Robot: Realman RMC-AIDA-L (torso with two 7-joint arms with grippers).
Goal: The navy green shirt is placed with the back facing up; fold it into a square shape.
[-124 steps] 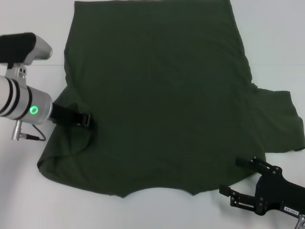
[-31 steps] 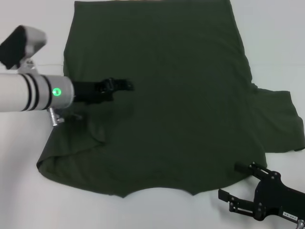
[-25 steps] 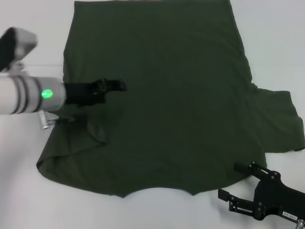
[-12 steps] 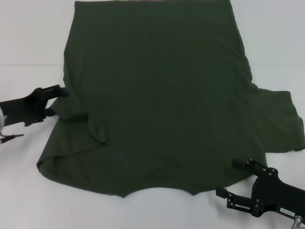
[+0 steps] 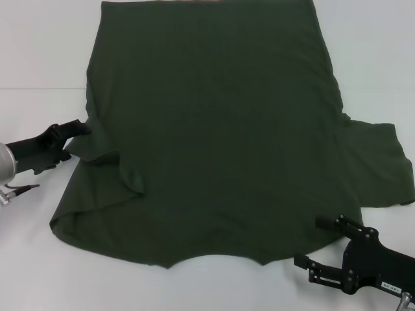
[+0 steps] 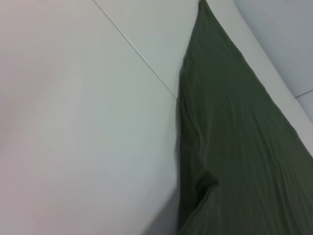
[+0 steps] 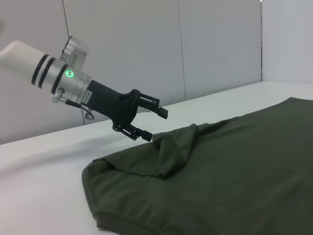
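Observation:
The navy green shirt [image 5: 214,129] lies spread flat on the white table [image 5: 39,259], neckline toward the near edge. Its left sleeve is folded inward over the body, leaving a raised crease [image 5: 126,175], which also shows in the right wrist view [image 7: 171,147]. The right sleeve [image 5: 382,168] still lies spread out sideways. My left gripper [image 5: 74,142] hovers at the shirt's left edge, open and holding nothing; from the right wrist its fingers [image 7: 154,125] stand apart just beside the fold. My right gripper [image 5: 312,241] is open near the shirt's near right corner, off the cloth.
A thin seam [image 5: 39,89] runs across the table on the left, also seen in the left wrist view [image 6: 137,54] beside the shirt's edge [image 6: 234,147]. Bare table [image 5: 214,291] borders the shirt on the left and along the near side. Grey wall panels [image 7: 220,44] stand behind the table.
The left gripper carried the left sleeve inward over the body, let go, and drew back left to the shirt's edge. The sleeve stays folded in. The right gripper has hardly moved.

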